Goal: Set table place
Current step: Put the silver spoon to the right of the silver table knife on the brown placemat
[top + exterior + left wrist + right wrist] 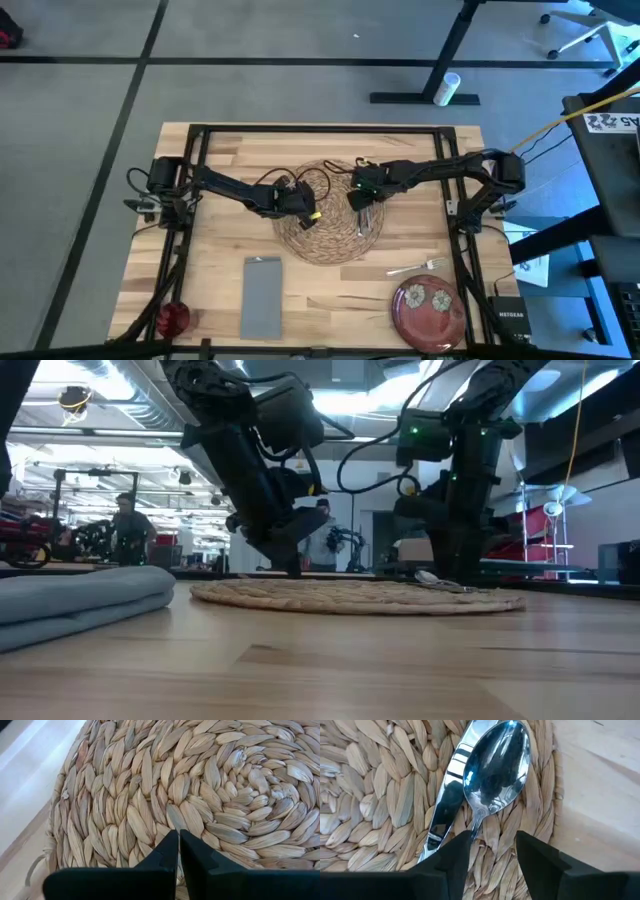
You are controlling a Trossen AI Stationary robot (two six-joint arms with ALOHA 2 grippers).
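The round woven straw mat (328,218) lies flat in the middle of the wooden table (220,180). A silver spoon (496,765) and a knife (447,795) lie side by side on the mat's right part, also seen in the high view as cutlery (365,218). My right gripper (492,855) is open low over them, its fingers on either side of the spoon's handle. I cannot tell whether they touch it. My left gripper (178,840) is shut over the mat's left part. My left gripper has its shut fingertips (170,851) down on the mat's woven top (175,817), inward of its left edge. The fingers come slanting down from the table's left. The mat lies flat on the table under them.
A fork (418,266) lies on the bare wood right of the mat. The dark red plate (428,310) sits at the near right, the gray napkin (263,296) near the front middle, and the small red cup (172,318) at the near left corner.
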